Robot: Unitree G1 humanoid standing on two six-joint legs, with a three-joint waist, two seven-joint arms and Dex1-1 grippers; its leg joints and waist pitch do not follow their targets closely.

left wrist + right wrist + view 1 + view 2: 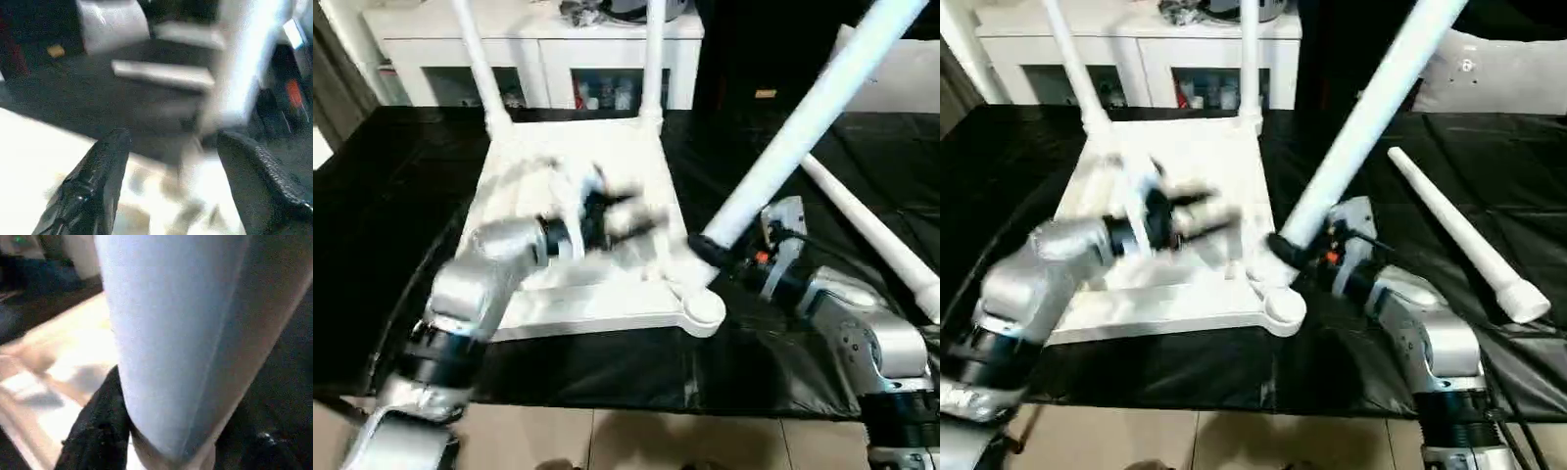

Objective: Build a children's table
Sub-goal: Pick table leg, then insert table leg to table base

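The right pincer [705,253] clamps a long white tapered plastic leg [808,122] just above the near corner socket of the upturned white plastic table top [592,304]. The left pincer [171,181] hovers spread and empty over its ribbed underside. Two legs stand in its far corners; a fourth leg [1459,235] lies beyond its right edge on the black-covered tabletop [391,196].

Two robot arms with rounded, brushed-silver metal shells. The left forearm [475,279] is a smooth silver cylinder that ends in a black collar at the wrist, with a black-and-silver ringed joint lower down near the elbow. The right forearm [862,328] is a bulging silver housing with small round screw heads on its side and a black ribbed ring below it. Its wrist carries a grey bracket, thin black cables and a small orange-red mark. The left claw [168,188] has two black, glossy fingers [90,191] with a finely textured surface.
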